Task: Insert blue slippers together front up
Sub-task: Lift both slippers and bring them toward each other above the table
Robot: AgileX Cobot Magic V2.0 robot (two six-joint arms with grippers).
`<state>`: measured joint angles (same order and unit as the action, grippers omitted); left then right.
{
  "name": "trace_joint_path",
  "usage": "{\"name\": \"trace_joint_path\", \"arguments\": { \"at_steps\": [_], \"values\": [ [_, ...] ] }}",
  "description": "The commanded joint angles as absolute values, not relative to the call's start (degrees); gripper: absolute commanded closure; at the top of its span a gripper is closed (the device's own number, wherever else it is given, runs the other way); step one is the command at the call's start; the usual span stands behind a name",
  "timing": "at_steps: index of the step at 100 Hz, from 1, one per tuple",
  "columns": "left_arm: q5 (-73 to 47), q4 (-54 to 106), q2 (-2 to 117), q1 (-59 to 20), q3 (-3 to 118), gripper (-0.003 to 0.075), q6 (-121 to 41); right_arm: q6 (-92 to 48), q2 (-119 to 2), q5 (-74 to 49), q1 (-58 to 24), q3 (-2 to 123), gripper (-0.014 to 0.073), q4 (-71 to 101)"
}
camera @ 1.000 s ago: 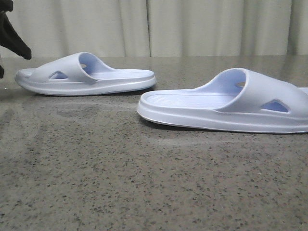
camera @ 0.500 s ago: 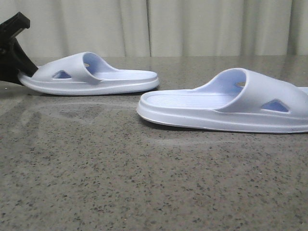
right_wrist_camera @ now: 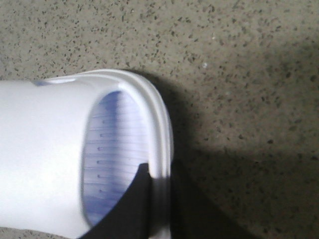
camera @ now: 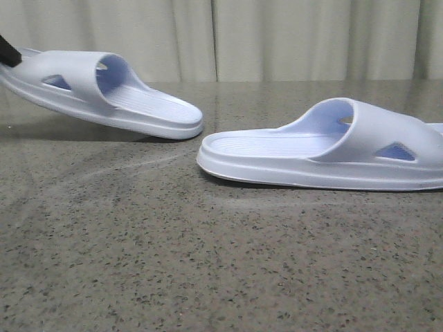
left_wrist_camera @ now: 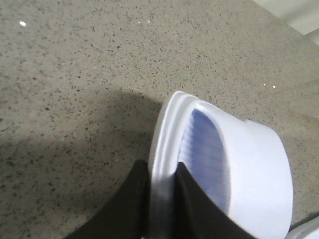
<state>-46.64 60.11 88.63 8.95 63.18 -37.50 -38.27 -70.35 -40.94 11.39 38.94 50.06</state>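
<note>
Two pale blue slippers are on the speckled table. The left slipper (camera: pixel 104 90) is tilted: its strap end is raised at the far left and its other end rests on the table. My left gripper (left_wrist_camera: pixel 162 174) is shut on that slipper's rim (left_wrist_camera: pixel 164 129); in the front view only a bit of its black finger (camera: pixel 7 52) shows. The right slipper (camera: pixel 325 155) lies flat, its strap end running off the right edge. My right gripper (right_wrist_camera: pixel 160 174) is shut on the rim of this slipper (right_wrist_camera: pixel 45 149), and is out of the front view.
The grey speckled table (camera: pixel 208 263) stretches wide in front of both slippers. A pale curtain (camera: pixel 277 38) hangs behind the table's far edge. A gap of a few centimetres separates the two slippers' near ends.
My left gripper has come in from the left and closed on the left slipper's strap end. It lifted that end, so the slipper now tilts. The right slipper has not moved.
</note>
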Motion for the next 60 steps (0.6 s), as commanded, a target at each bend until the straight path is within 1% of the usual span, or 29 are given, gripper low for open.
{"name": "trace_joint_path", "arguments": {
  "at_steps": [1, 18, 26, 37, 60],
  "values": [
    [-49.4, 61.8, 84.5, 11.3, 63.4, 0.0705, -37.8, -39.4, -68.4, -41.0, 11.8, 41.4, 0.0697, 52.4],
    [-55.6, 63.1, 83.0, 16.3, 59.8, 0.0705, -40.3, -39.6, -66.5, -42.1, 11.8, 44.1, 0.0697, 55.7],
    [-58.6, 68.0, 82.8, 18.1, 58.4, 0.0705, -43.0, -40.9, -65.4, -44.0, 11.8, 45.6, 0.0697, 58.3],
    [-62.1, 73.8, 82.8, 18.9, 57.2, 0.0705, -46.4, -43.0, -64.5, -45.2, 11.8, 46.4, 0.0697, 63.1],
    [-63.6, 73.9, 82.8, 18.9, 57.1, 0.0705, -46.7, -46.0, -63.4, -45.5, 11.8, 46.9, 0.0697, 69.4]
  ]
}}
